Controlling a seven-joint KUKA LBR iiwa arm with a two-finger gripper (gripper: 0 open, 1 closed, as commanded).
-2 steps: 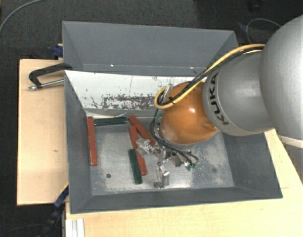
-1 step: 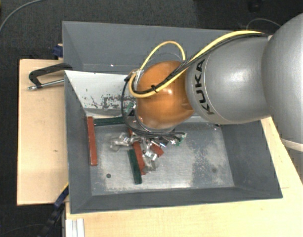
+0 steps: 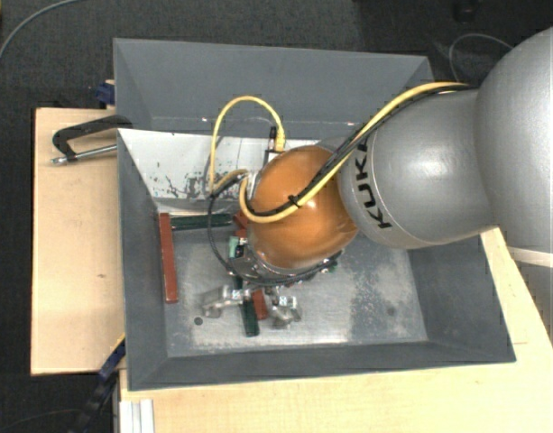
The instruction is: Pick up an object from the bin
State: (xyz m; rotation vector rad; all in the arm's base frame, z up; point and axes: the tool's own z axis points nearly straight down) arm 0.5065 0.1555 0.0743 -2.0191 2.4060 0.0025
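1. Looking down into the grey bin [image 3: 456, 269], we find the gripper [image 3: 252, 305] low over the front middle of the floor, under the arm's orange cover [image 3: 299, 210].
2. The fingers [image 3: 222, 299] look spread wide to us, one silvery tip to the left and one to the right, both at or very near the floor. The cover hides their upper parts, so we hold this reading loosely.
3. Between those tips lies a small dark green block [image 3: 250, 321], short and stick-like, with a red piece just to its right. We take it as the task's thing, because it lies inside the gap.
4. The block appears to rest on the bin floor. We cannot say whether either tip touches it.
5. Done so far, in our judgement: the arm is in the bin, and the fingers are on both sides of a thing.
6. Left to do: closing on the block, lifting it off the floor and carrying it up out of the bin. Nothing here shows a grasp yet.
7. Other pieces lie apart from the gripper. A long red-brown bar [image 3: 170, 260] runs along the left side, and a dark green bar [image 3: 204, 224] lies across its upper end. Neither should hinder a lift, we think.
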